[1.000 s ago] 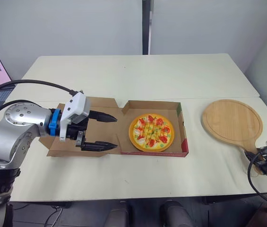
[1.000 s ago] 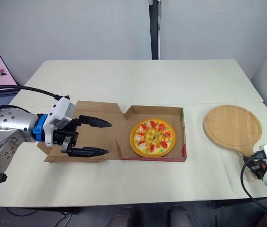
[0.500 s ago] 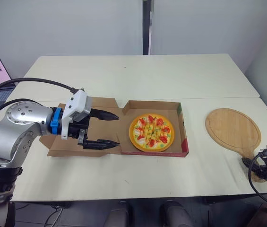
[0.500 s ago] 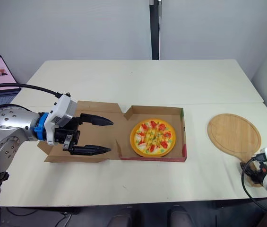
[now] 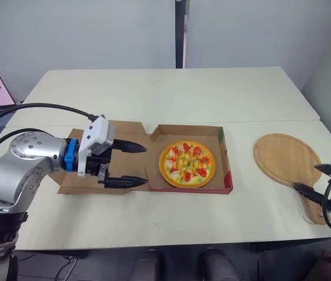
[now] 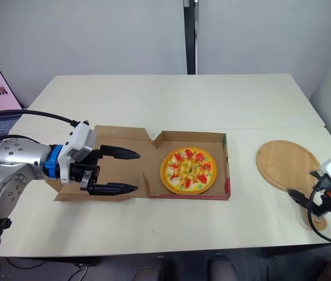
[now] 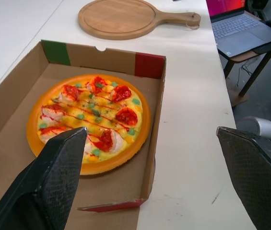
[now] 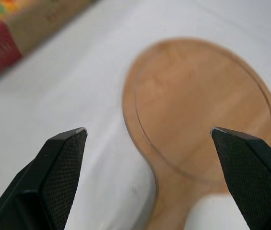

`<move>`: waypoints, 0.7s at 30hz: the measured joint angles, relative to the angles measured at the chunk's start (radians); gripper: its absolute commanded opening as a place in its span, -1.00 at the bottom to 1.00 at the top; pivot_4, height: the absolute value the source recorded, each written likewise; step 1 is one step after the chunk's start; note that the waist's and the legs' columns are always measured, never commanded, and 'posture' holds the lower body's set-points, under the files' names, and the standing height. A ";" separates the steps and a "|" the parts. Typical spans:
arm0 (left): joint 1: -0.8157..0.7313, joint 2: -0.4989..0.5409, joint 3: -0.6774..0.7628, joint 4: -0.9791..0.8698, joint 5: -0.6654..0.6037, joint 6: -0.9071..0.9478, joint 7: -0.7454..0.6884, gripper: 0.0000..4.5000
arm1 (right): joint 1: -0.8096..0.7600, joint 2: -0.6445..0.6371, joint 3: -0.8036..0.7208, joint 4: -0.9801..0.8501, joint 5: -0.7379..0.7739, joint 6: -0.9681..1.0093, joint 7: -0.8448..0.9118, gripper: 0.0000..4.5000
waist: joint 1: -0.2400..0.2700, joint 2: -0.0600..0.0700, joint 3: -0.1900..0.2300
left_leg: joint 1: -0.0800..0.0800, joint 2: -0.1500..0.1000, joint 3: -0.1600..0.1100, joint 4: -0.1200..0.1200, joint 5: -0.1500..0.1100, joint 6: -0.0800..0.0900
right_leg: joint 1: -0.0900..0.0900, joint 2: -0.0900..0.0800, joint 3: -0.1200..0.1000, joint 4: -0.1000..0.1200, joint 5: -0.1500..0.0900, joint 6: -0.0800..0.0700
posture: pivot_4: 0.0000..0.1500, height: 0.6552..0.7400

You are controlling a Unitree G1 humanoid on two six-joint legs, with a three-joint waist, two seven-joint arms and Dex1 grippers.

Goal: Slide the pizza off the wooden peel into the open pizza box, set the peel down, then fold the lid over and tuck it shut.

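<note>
A wide cream-white table [image 5: 171, 93] carries an open brown cardboard pizza box [image 5: 228, 171]. Its flat lid [image 5: 124, 126] lies unfolded on the box's left side. A round wooden peel with a short handle [image 5: 286, 159] lies flat on the table to the right of the box, apart from it and with nothing on it. The round pizza with an orange rim and red and green toppings [image 5: 187, 164] sits inside the box tray. The left gripper [image 5: 147, 165] hovers over the lid, fingers spread wide and pointing toward the pizza, holding nothing. The right gripper [image 5: 306, 177], on the far side of the peel from the box, is also spread wide above the peel's handle and grasps nothing.
</note>
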 measured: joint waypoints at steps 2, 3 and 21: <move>0.026 0.001 0.024 -0.008 -0.019 0.019 0.013 1.00 | -0.058 -0.009 0.035 -0.009 0.021 -0.017 0.003 0.97 | 0.000 0.000 0.000 | 0.000 0.000 0.000 0.000 0.000 0.000 | 0.000 0.000 0.000 0.000 0.000 0.000 | 1.00 0.81; 0.053 0.000 0.053 -0.016 -0.039 0.041 0.031 1.00 | -0.113 -0.011 0.070 -0.012 0.036 -0.026 0.004 0.97 | -0.004 0.000 0.000 | 0.000 0.000 0.001 0.000 0.000 0.000 | 0.000 0.000 0.000 0.000 0.000 0.000 | 1.00 0.81; 0.748 -0.474 0.763 -0.120 -0.586 0.346 0.761 1.00 | -0.798 0.051 0.764 0.154 0.102 -0.106 0.190 0.97 | 0.024 -0.004 -0.001 | -0.001 0.001 -0.001 0.001 0.000 0.000 | -0.002 -0.004 -0.003 -0.001 0.000 -0.001 | 1.00 0.81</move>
